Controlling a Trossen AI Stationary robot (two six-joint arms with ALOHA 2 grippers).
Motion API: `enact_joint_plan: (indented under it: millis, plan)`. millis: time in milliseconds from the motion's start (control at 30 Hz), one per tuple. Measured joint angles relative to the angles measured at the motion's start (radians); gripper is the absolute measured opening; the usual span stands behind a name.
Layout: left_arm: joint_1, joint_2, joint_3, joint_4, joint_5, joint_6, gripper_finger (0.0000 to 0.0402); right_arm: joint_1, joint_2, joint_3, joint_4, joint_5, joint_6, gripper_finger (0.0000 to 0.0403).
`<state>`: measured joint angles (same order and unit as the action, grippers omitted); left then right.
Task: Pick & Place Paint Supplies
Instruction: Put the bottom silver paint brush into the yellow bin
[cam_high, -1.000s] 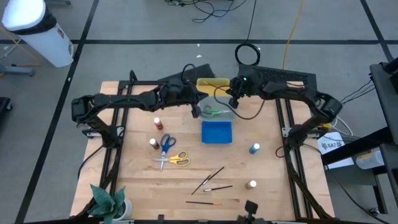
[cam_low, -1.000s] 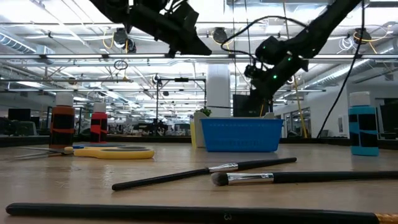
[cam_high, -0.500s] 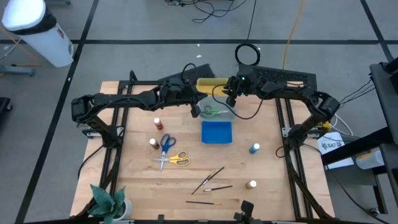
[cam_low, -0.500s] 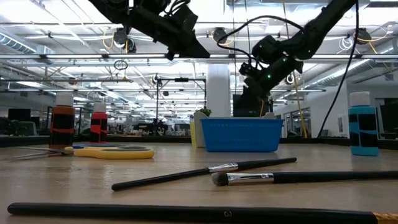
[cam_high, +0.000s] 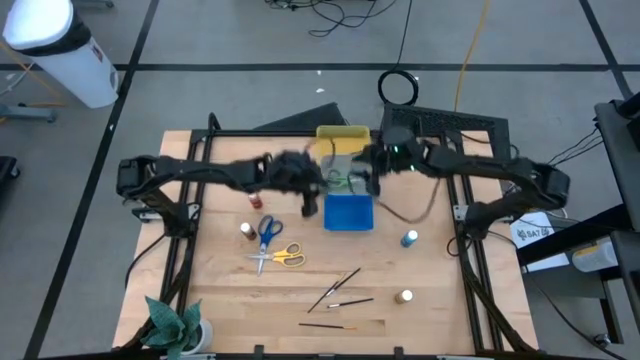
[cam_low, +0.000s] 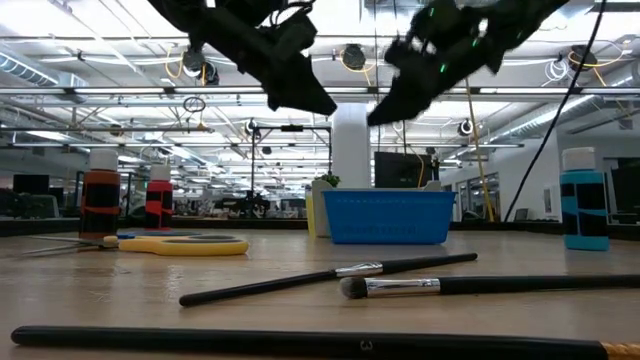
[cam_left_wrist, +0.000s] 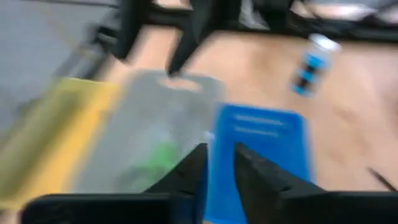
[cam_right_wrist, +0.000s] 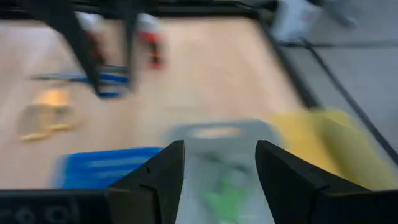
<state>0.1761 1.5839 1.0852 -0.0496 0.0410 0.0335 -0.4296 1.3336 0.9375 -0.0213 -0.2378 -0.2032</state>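
Note:
The green-handled scissors (cam_high: 346, 181) lie flat in the grey tray (cam_high: 352, 172). My left gripper (cam_left_wrist: 219, 163) hangs over that tray's near left corner, fingers a little apart and holding nothing. From the tray's right side, my right gripper (cam_right_wrist: 217, 168) hovers open above it. On the table lie the blue-handled scissors (cam_high: 267, 231), the yellow scissors (cam_high: 284, 257) and thin dark brushes (cam_high: 340, 291). Upright on it are the red (cam_high: 254, 199), brown (cam_high: 247, 231), blue (cam_high: 409, 238) and whitish (cam_high: 404, 297) bottles.
A blue tray (cam_high: 348, 213) sits just near of the grey one, and a yellow tray (cam_high: 342, 134) just beyond it. A green plant (cam_high: 176, 324) stands at the near left corner. Bare wood lies between the blue tray and the brushes.
Both arms have swung quickly toward the table's near edge and show blurred. My left gripper has gone from the grey tray's left side toward the blue tray. My right gripper has come from the yellow tray's right end to beside the grey tray. The scissors have stayed in the tray.

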Motion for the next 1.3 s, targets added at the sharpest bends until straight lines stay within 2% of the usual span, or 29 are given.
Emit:
enact_joint_plan:
  millis: [167, 267, 333, 400, 533, 667, 800, 1033, 1200, 1300]
  plan:
    - [-0.157, 0.039, -0.056, -0.005, 0.023, -0.075, 0.0180, 0.244, -0.093, -0.017, -0.063, 0.017, 0.057, 0.0175]
    - [-0.259, 0.073, -0.086, 0.004, 0.021, -0.123, 0.0208, 0.392, -0.129, -0.054, -0.055, 0.109, 0.078, 0.0167]
    - [-0.321, 0.110, -0.097, 0.003, 0.007, -0.142, 0.0218, 0.478, -0.137, -0.083, -0.053, 0.156, 0.080, 0.0162]
    - [-0.377, 0.158, -0.097, 0.040, -0.021, -0.175, 0.0224, 0.550, -0.139, -0.123, -0.041, 0.158, 0.079, 0.0159]
    - [-0.458, 0.258, -0.096, 0.192, -0.042, -0.260, 0.0223, 0.660, -0.114, -0.203, 0.071, 0.158, 0.082, 0.0158]
    - [-0.486, 0.349, -0.089, 0.375, -0.039, -0.334, 0.0215, 0.717, -0.096, -0.247, 0.114, 0.160, 0.045, 0.0161]
    - [-0.476, 0.400, -0.080, 0.466, -0.005, -0.383, 0.0202, 0.732, -0.099, -0.246, 0.123, 0.159, 0.048, 0.0158]
    - [-0.450, 0.433, -0.080, 0.478, 0.098, -0.383, 0.0166, 0.733, -0.101, -0.246, 0.118, 0.162, 0.087, 0.0156]
    - [-0.450, 0.440, -0.080, 0.473, 0.077, -0.290, 0.0132, 0.733, -0.101, -0.246, 0.122, 0.163, 0.087, 0.0151]
    - [-0.467, 0.415, -0.076, 0.449, -0.012, -0.202, 0.0101, 0.733, -0.101, -0.246, 0.123, 0.174, 0.087, 0.0148]
